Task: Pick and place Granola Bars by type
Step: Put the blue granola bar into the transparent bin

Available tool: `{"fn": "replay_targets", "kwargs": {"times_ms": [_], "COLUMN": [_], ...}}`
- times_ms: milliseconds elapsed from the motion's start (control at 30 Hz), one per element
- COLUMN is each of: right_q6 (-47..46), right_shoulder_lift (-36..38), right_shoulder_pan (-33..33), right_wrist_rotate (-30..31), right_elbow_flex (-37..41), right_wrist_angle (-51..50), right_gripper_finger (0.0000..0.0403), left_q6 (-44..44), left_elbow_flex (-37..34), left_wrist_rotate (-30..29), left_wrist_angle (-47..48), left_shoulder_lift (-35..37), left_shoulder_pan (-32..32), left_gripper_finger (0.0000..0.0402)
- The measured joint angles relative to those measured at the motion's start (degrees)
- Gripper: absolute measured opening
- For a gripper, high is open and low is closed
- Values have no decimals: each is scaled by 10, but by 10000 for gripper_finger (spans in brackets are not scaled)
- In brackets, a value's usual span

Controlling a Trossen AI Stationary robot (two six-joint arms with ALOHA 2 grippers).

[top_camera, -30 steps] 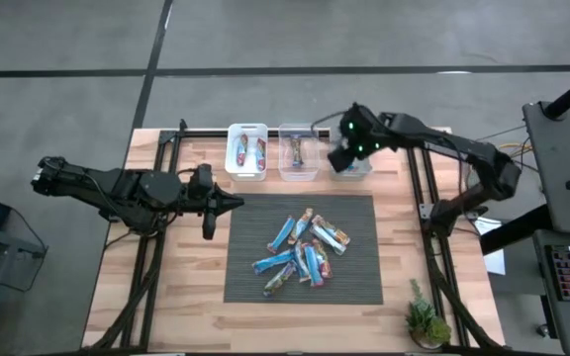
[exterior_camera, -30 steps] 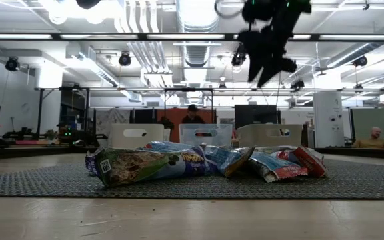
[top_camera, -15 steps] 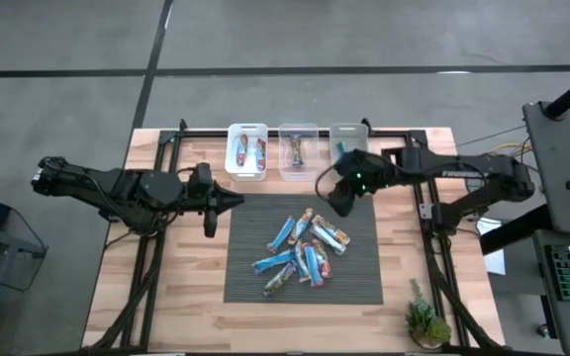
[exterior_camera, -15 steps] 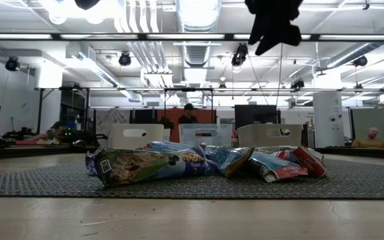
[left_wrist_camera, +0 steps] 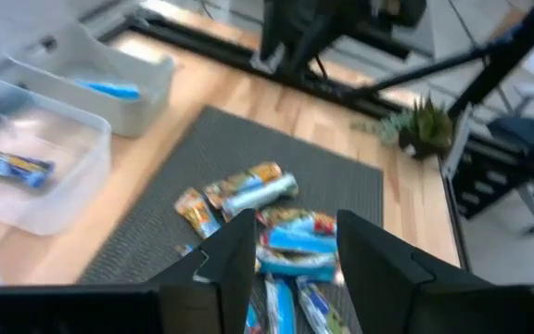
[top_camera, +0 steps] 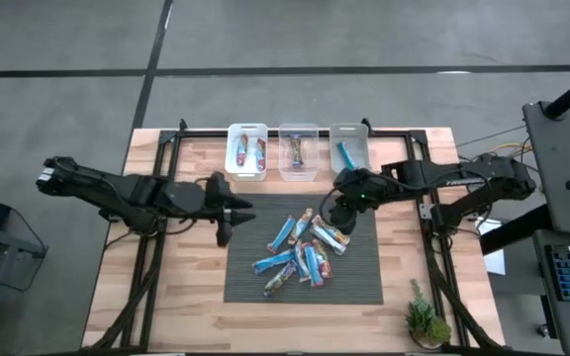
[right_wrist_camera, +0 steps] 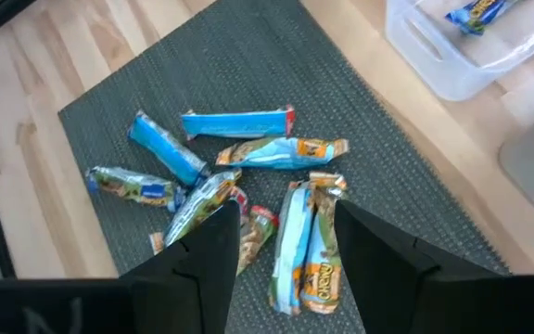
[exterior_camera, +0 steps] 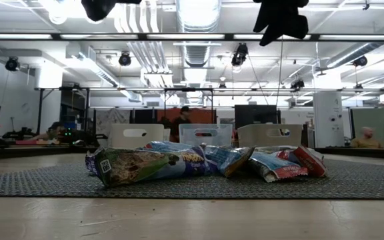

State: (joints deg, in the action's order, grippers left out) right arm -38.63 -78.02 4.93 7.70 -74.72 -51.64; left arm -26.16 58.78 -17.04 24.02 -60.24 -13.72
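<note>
Table (top_camera: 404,297): light wood, carrying the mat, bins and a small plant (top_camera: 426,322) at the corner beyond the mat's right near side.
Mat (top_camera: 255,218): dark woven rectangle at table centre; landmark for all below.
Left arm: reaching in from the mat's left side; left gripper (top_camera: 228,208) above the mat's left far corner, fingers (left_wrist_camera: 225,264) parted, nothing between them.
Right arm: reaching in from the mat's right side; right gripper (top_camera: 338,213) above the mat's far right part, fingers (right_wrist_camera: 378,250) spread, empty, over the pile.
Bins: three in a row just past the mat's far edge; white bin (top_camera: 247,130) with two bars, middle clear bin (top_camera: 297,170) with one, right grey bin (top_camera: 361,133) with one blue bar.
Granola Bars (top_camera: 303,255): loose heap of about ten at mat centre, several overlapping.
</note>
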Motion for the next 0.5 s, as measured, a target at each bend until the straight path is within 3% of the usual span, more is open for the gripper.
{"fn": "replay_targets", "kwargs": {"times_ms": [167,500], "right_q6": [-10,-24], "right_shoulder_lift": [0,-18], "right_shoulder_pan": [11,12], "right_wrist_rotate": [-1,-1], "right_elbow_flex": [3,39], "right_wrist_angle": [-1,-4], "right_gripper_finger": [169,169], "left_q6": [10,5], "left_elbow_flex": [0,0], "left_wrist_rotate": [30,31], "left_wrist_angle": [6,76], "left_shoulder_lift": [-36,-110], "left_shoulder_pan": [0,4], "left_gripper_finger": [135,135]}}
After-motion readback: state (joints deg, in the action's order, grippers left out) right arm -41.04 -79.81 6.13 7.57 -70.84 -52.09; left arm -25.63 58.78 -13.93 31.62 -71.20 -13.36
